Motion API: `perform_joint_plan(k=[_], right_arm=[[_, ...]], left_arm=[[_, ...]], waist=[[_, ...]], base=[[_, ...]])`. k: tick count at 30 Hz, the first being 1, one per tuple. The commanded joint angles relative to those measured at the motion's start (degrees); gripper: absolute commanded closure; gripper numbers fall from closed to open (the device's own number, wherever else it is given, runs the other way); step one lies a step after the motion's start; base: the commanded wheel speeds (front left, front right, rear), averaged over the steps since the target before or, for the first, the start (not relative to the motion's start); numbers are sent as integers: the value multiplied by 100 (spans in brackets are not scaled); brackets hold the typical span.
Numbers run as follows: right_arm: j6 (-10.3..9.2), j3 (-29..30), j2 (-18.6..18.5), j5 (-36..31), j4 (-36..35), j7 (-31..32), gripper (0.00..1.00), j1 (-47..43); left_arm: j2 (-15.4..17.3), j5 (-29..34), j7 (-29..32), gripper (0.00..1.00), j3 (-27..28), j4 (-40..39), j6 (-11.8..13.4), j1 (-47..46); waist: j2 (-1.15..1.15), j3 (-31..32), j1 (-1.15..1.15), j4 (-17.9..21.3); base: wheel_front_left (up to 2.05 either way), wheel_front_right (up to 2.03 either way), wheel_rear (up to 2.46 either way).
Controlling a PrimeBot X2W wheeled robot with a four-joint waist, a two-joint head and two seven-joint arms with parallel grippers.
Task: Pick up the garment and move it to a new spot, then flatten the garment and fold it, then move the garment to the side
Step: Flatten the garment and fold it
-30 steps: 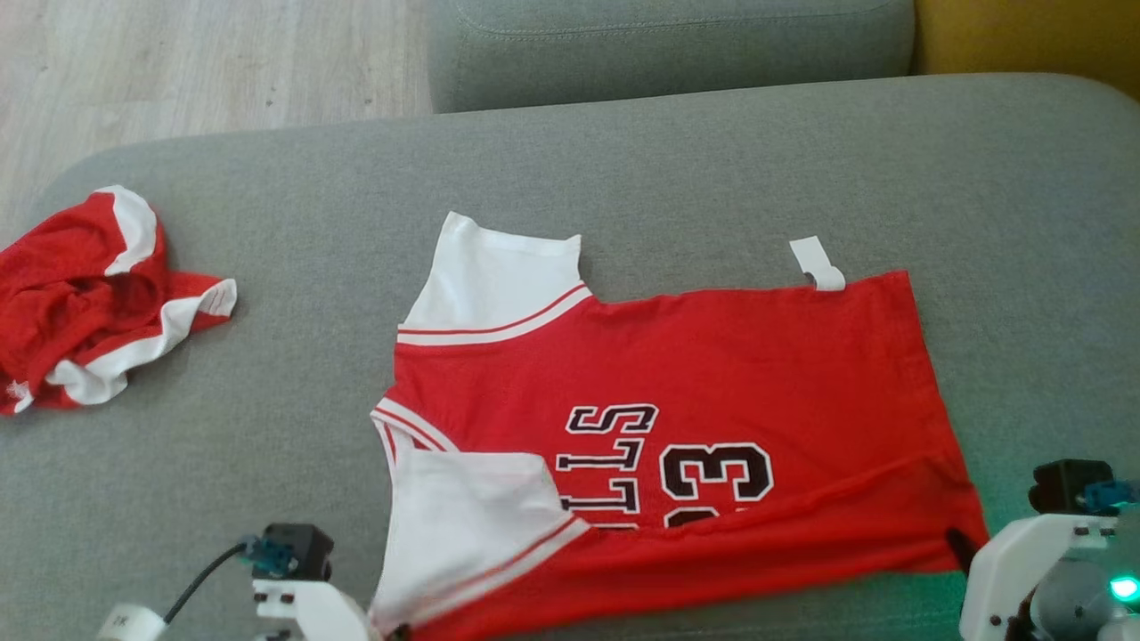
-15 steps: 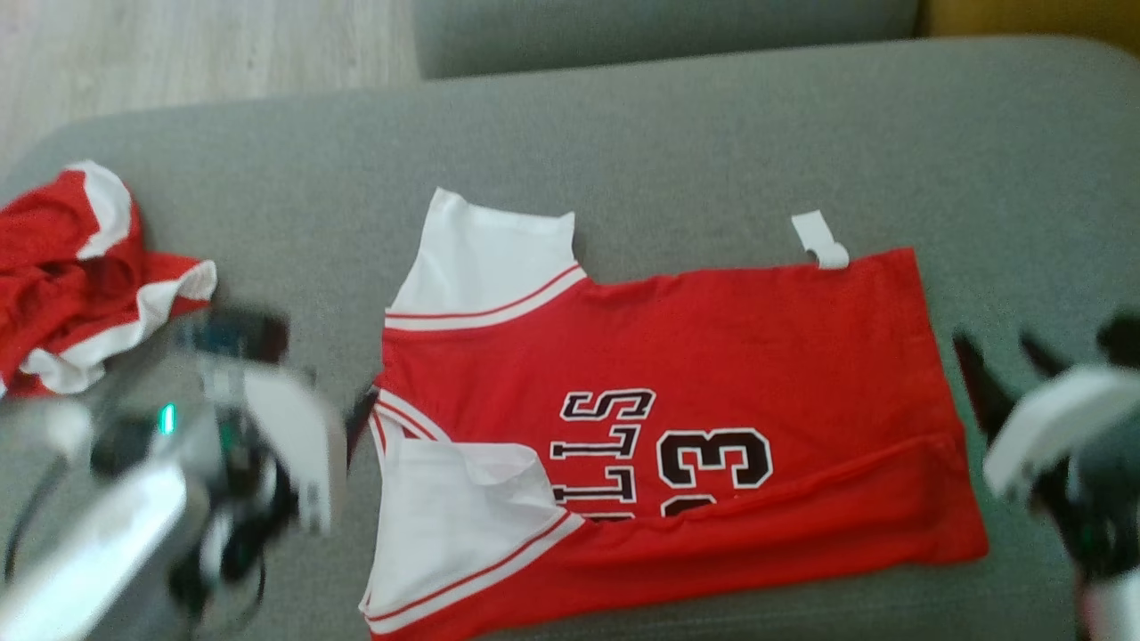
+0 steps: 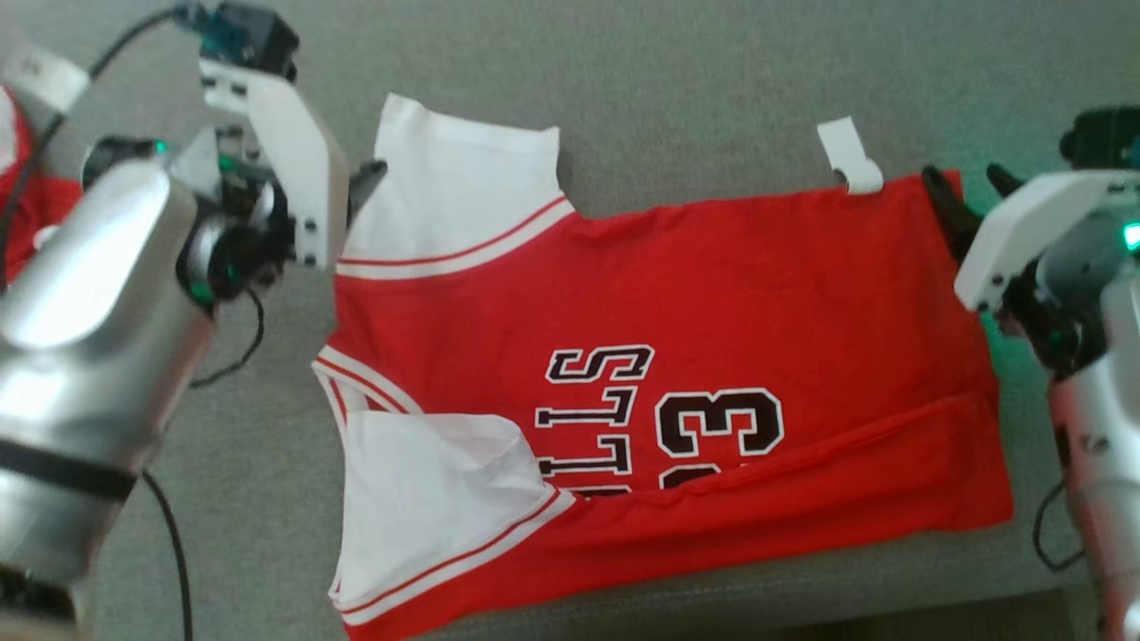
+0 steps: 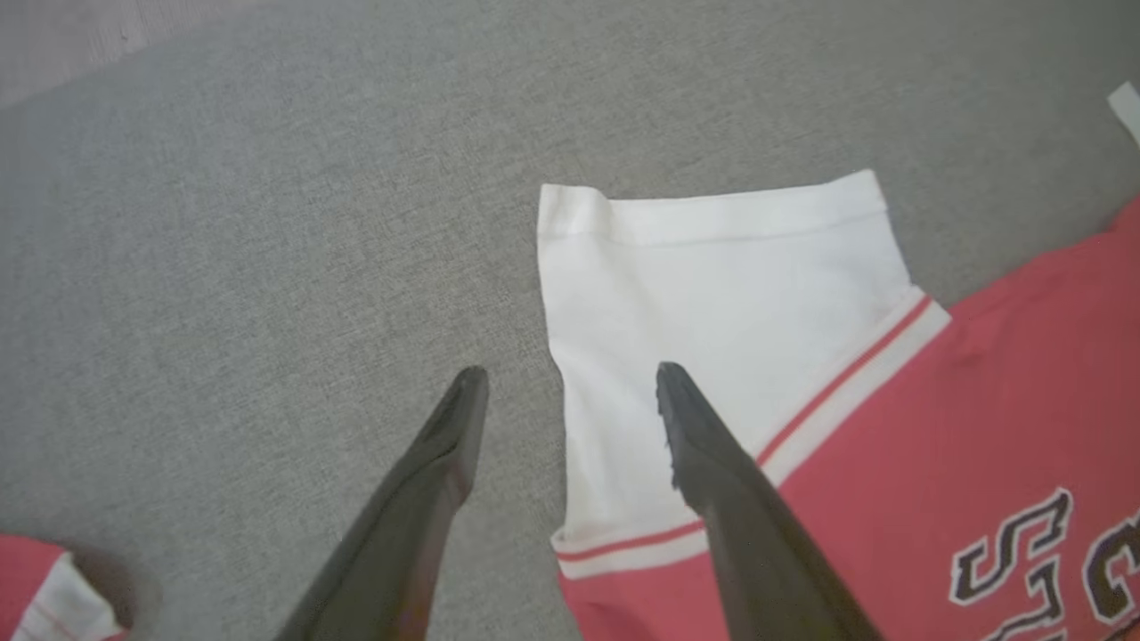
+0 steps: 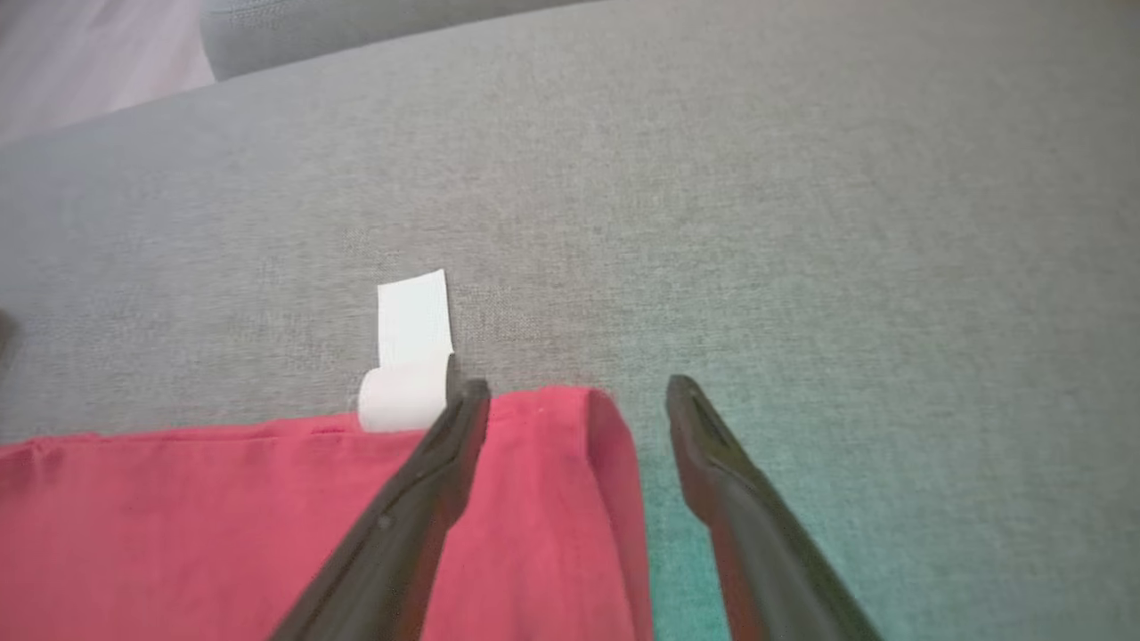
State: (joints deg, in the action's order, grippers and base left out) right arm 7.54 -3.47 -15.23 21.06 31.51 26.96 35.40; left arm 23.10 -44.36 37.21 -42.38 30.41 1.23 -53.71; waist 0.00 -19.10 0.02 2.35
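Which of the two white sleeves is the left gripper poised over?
The far sleeve, flat on the grey cushion: the left gripper, fingers open, straddles its edge. The near sleeve is folded over onto the red jersey.

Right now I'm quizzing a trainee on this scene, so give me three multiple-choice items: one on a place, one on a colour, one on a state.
1. Where is the white tag? A on the near sleeve; B at the shirt's far edge, near the right gripper; C on the floor.
2. What colour are the sleeves? A white; B black; C blue.
3. How is the left gripper? A shut on a sleeve; B shut on the tag; C open, holding nothing.
Answers: B, the tag sticks out beside the right gripper's fingers; A, both sleeves are white against red; C, its fingers stand apart over the sleeve's edge.
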Motion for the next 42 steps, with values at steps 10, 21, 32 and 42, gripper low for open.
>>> perform_joint_plan(k=[10,21,32,42], right_arm=[[-5,-985,-91,600,671,-272,0,723],[-5,-1753,-177,1199,969,-481,43,877],[-5,-1957,-315,1479,1432,-1361,100,1098],[-5,-1881,-176,1320,2132,-2065,100,1263]], left_arm=[[-217,87,-31,0,61,1331,-468,-1107],[-441,70,-247,18,4,2072,-685,-1563],[-481,194,-732,100,-89,2643,-714,-1742],[-534,111,-1237,100,-50,2928,-775,-1745]], waist=[[0,-511,-2,277],[0,-655,-2,445],[0,-472,-2,345],[0,-156,-2,210]], base=[[0,0,0],[0,0,0],[0,0,0],[0,0,0]])
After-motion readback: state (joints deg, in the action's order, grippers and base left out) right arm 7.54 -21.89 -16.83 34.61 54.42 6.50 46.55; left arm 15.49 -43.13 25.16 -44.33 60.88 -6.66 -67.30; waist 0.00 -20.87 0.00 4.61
